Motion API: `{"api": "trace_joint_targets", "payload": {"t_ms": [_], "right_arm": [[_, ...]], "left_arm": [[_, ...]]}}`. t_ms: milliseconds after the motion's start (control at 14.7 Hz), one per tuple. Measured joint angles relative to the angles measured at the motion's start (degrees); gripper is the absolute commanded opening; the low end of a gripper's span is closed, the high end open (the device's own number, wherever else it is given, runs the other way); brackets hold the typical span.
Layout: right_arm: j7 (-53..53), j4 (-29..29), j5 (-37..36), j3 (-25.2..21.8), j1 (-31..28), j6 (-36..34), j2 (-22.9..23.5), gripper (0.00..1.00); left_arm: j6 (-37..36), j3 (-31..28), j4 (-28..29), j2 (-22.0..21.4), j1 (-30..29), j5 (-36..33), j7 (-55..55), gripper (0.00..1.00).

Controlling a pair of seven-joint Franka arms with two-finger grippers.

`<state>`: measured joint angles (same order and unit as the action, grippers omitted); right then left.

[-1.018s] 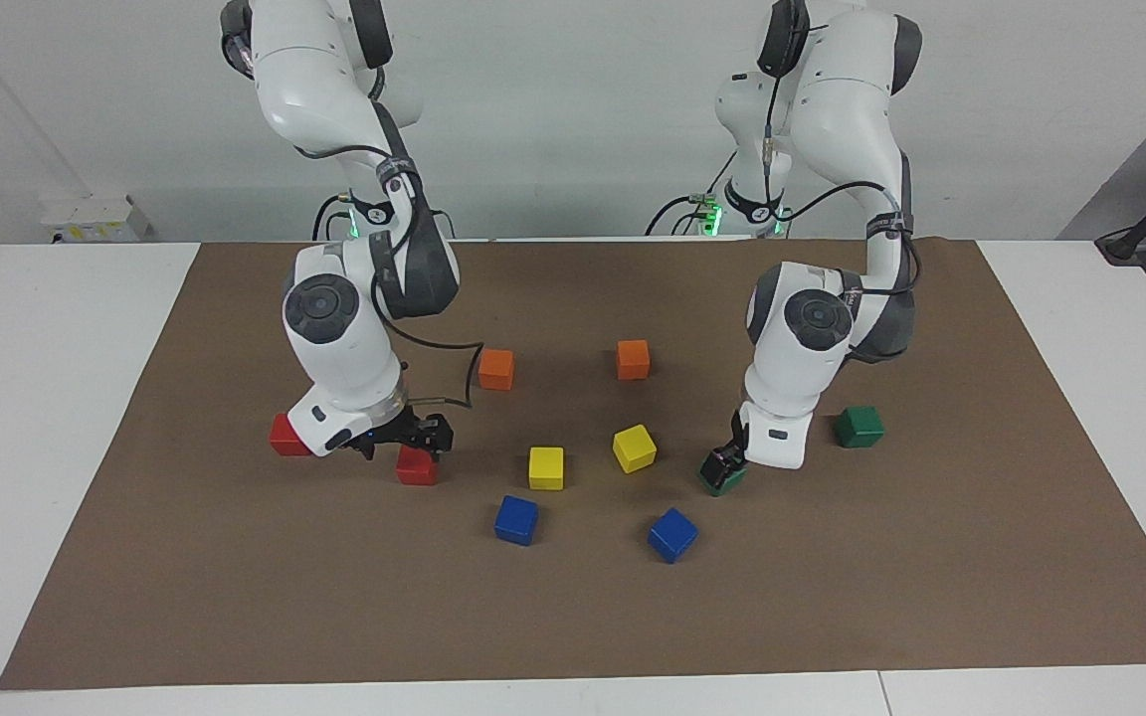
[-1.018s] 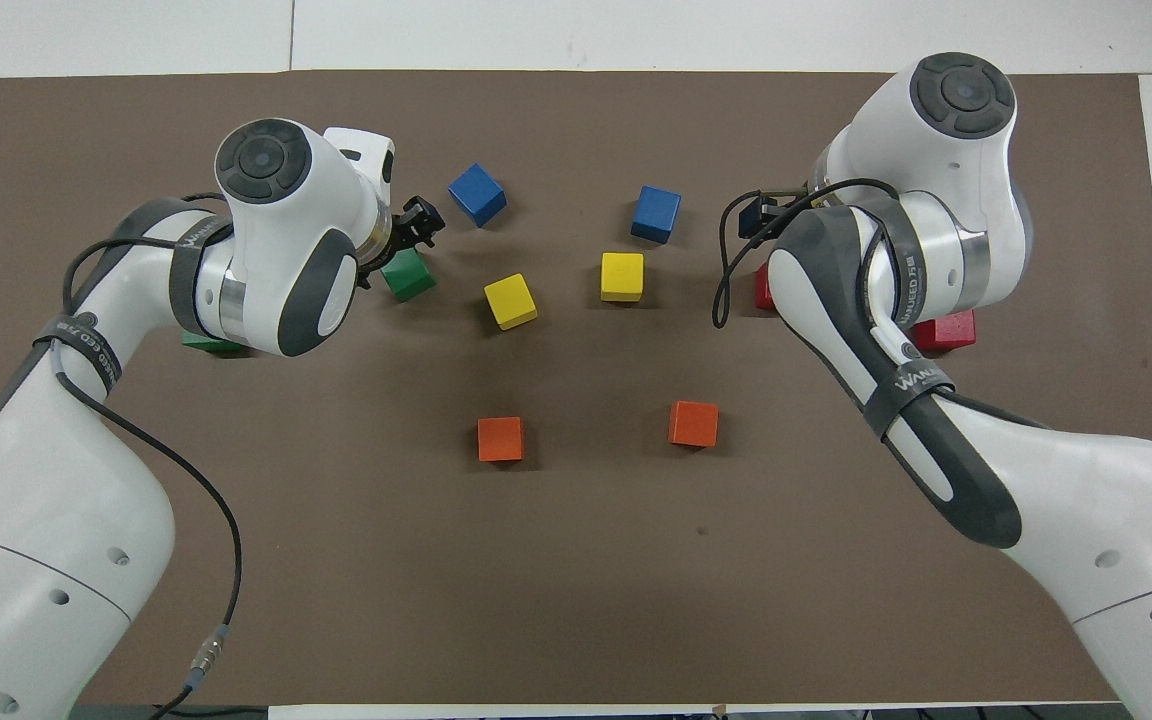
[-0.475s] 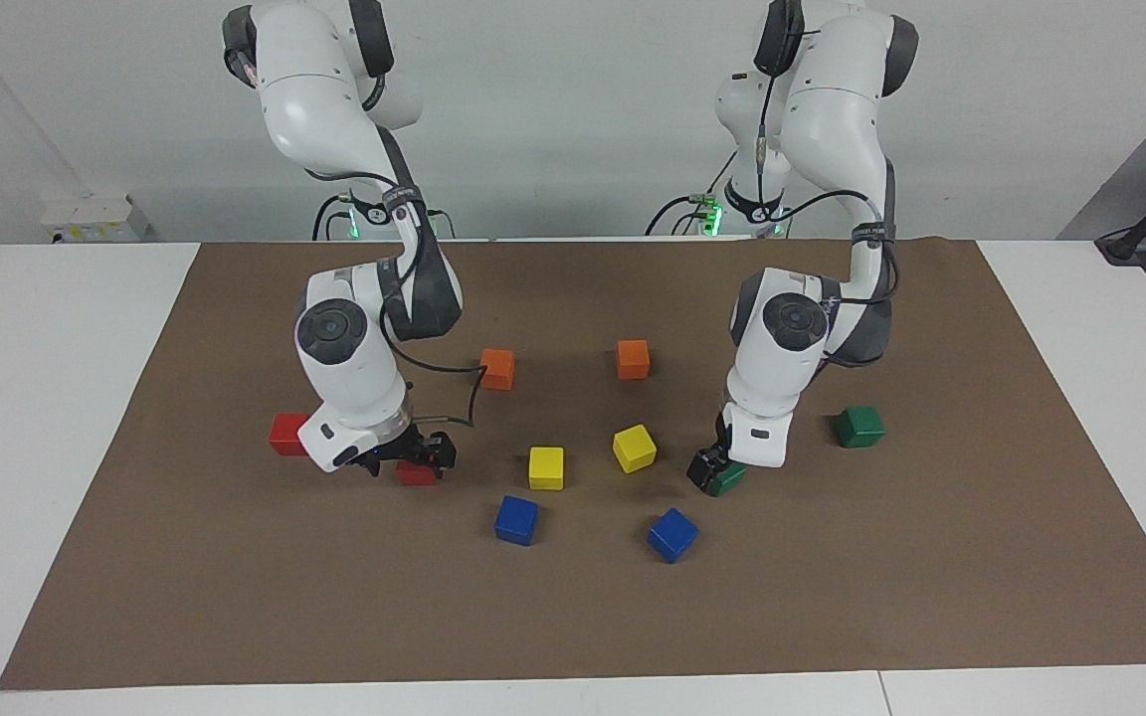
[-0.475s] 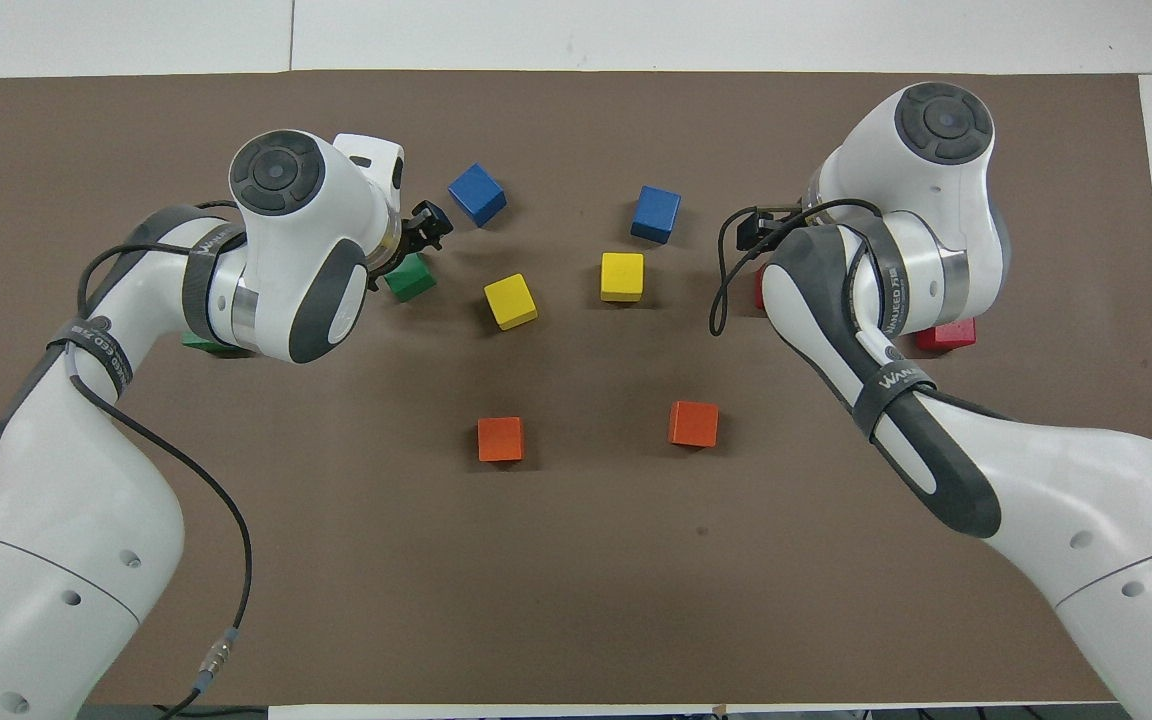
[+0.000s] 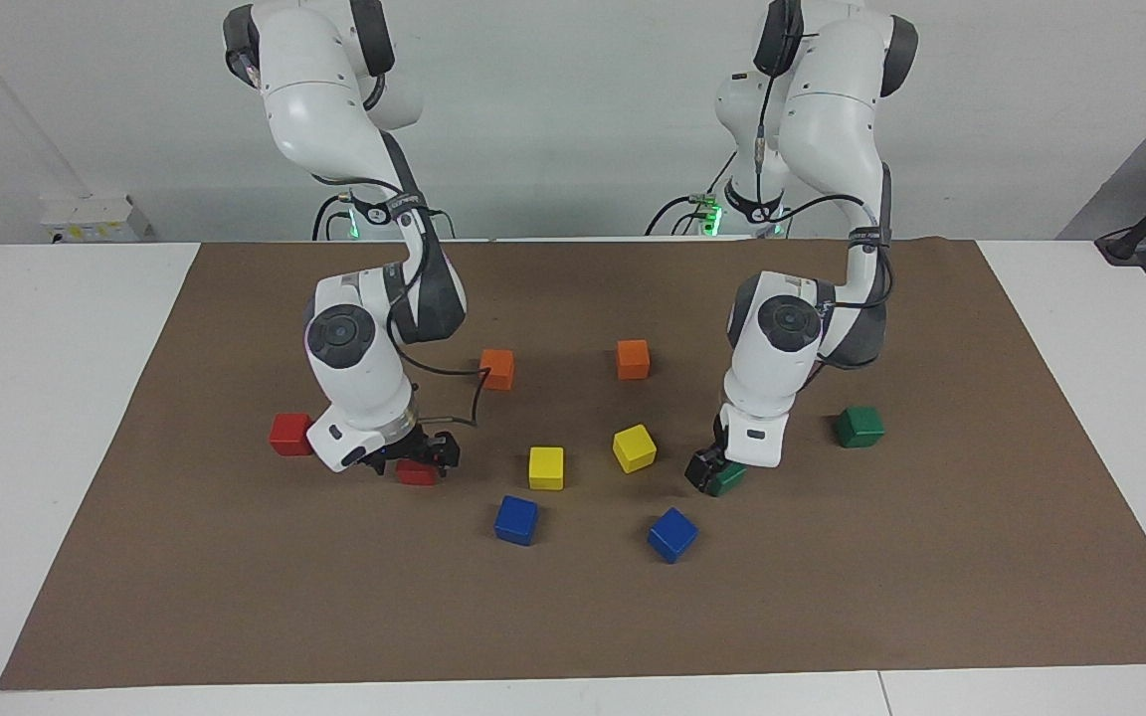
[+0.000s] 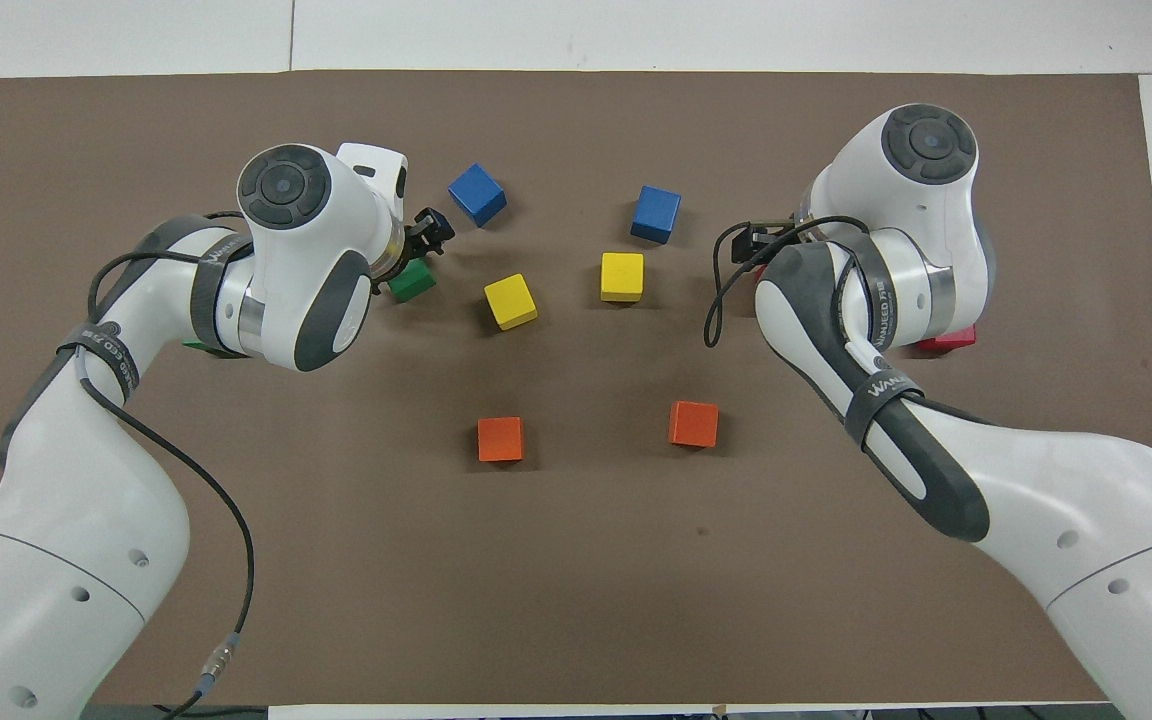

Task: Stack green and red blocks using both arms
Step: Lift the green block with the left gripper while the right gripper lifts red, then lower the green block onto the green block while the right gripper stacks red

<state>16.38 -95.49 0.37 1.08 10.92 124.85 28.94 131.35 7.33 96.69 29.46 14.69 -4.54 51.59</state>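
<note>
Right gripper (image 5: 416, 460), jaws wide, straddles a red cube (image 5: 418, 473). Left gripper (image 5: 715, 471), also wide, straddles a green cube (image 5: 729, 479). The cubes rest on a brown mat (image 5: 832, 597). They look light, rigid and glossy; flat opposite faces seem the best hold.

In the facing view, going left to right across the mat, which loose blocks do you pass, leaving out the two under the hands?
Red block → orange block → blue block → yellow block → orange block and yellow block, level with each other → blue block → green block.
</note>
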Motion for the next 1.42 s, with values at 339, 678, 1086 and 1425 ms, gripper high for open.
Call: {"api": "trace_joint_targets", "payload": {"t_ms": [339,678,1086,1425], "right_arm": [[0.00,-2.72,0.00,0.00,0.00,2.67,-0.18,0.92],[0.00,-3.96,0.00,0.08,0.13,3.36,-0.57,0.38],[0.01,-2.88,0.00,0.05,0.01,0.33,-1.16,0.00],[-2.24,-0.81,-0.23,-0.38,-4.01,-6.71,-5.52,0.00]], "left_arm": [[0.09,-0.11,0.03,0.00,0.00,-1.41,0.02,0.00],[-7.99,-0.20,-2.76,-0.13,-0.14,-4.25,-1.79,0.00],[-18.82,-0.53,-4.36,-6.33,-8.55,-2.24,-27.12,0.00],[-21.77,-0.59,-2.83,-9.33,-18.17,2.97,-49.98,0.00]]}}
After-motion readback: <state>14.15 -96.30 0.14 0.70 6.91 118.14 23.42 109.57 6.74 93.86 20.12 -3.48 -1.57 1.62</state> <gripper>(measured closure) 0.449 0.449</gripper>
